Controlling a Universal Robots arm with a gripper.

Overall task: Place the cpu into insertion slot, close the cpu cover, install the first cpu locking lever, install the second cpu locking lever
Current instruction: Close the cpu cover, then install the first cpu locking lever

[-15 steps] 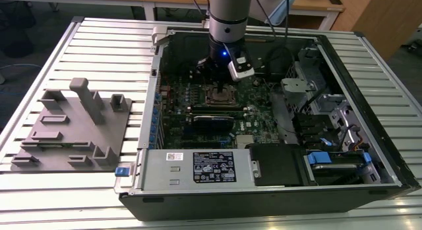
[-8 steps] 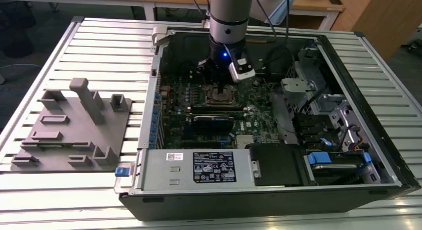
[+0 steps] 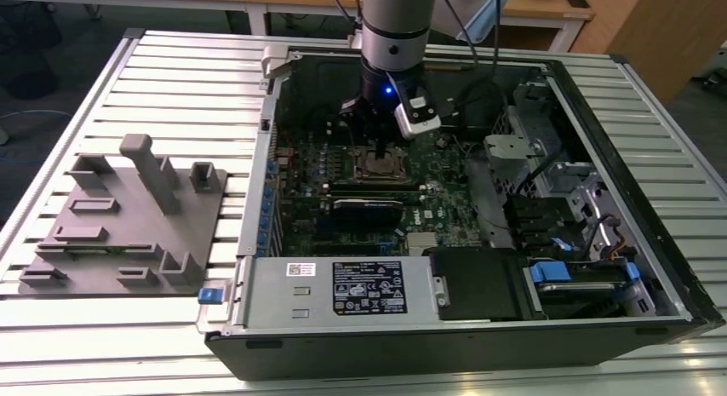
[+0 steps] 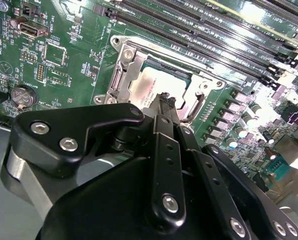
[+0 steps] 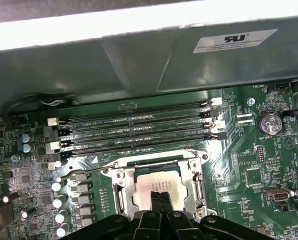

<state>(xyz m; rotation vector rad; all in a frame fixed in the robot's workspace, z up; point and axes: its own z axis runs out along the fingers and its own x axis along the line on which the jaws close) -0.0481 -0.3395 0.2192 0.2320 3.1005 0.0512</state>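
Observation:
The cpu (image 5: 147,181) lies in the insertion slot (image 3: 380,168) of the green board, its dull silver top (image 4: 150,84) showing. The cpu cover (image 5: 119,189) lies flat around it as a silver frame (image 4: 124,75). A thin wire lever (image 5: 88,171) runs out from the socket's corner along the board. My gripper (image 5: 160,194) is shut, with its two black fingers pressed together and nothing between them. Its tips (image 4: 165,100) sit on or just above the cpu's top, near one edge of the cut-out. In the exterior view the gripper (image 3: 379,149) points straight down at the socket.
Long black memory slots (image 5: 138,125) run beside the socket, with the grey case wall (image 5: 138,60) behind them. A labelled grey box (image 3: 340,285) fills the case's near side. Cables and drive bays (image 3: 568,209) are on the exterior view's right; a grey fixture (image 3: 125,217) stands outside.

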